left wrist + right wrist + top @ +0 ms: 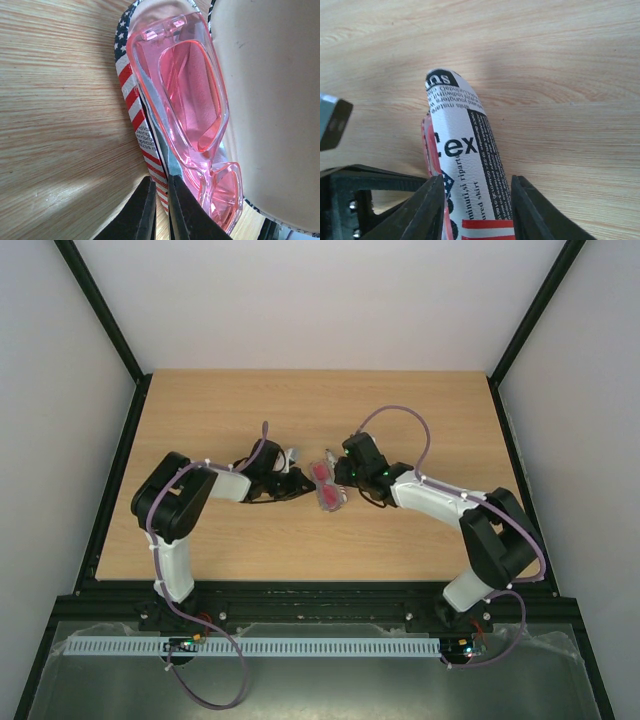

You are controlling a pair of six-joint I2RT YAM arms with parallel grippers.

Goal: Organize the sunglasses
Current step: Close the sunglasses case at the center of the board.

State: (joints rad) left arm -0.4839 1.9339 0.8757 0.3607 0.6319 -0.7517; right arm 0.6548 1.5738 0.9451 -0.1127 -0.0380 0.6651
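Grips first: the left pincer (160, 184) was pinched shut on the thin stars-and-stripes edge of the case (127, 82). The right pincer (476, 192) clasped the case's rounded, newsprint-covered flap, with a finger against each side. Inside the open case lay the sunglasses (192, 100), pink and see-through, between the two arms near the middle of the wooden tabletop (60, 100). The step in hand looked like closing the case. The next move would call for folding the flap over the glasses while the left held the base steady. Legible print: large "ex" and "su". The smaller lines were too fine to read.
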